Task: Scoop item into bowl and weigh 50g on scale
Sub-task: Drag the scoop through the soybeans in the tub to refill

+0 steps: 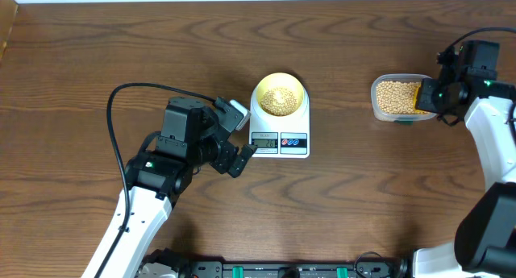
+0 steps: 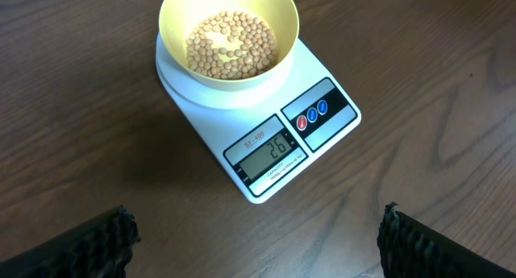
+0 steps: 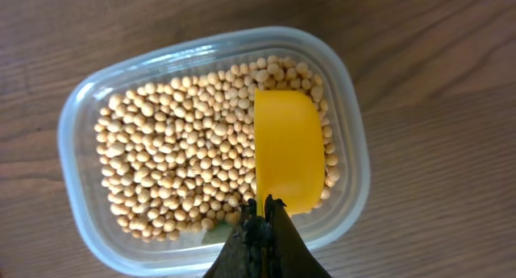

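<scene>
A pale yellow-green bowl (image 1: 280, 95) holding a layer of tan beans (image 2: 230, 44) stands on the white scale (image 1: 280, 133); its display (image 2: 272, 155) reads 26. A clear plastic tub (image 1: 397, 98) at the right holds many beans (image 3: 177, 161). My right gripper (image 3: 264, 207) is shut on the handle of a yellow scoop (image 3: 289, 157), whose cup rests upside down on the beans in the tub. My left gripper (image 2: 258, 242) is open and empty, over the table just left of the scale; it also shows in the overhead view (image 1: 235, 143).
The brown wooden table (image 1: 97, 60) extends left and behind the scale. The left arm's black cable (image 1: 121, 109) loops over the table at left. The right arm's white link (image 1: 492, 133) runs along the right edge.
</scene>
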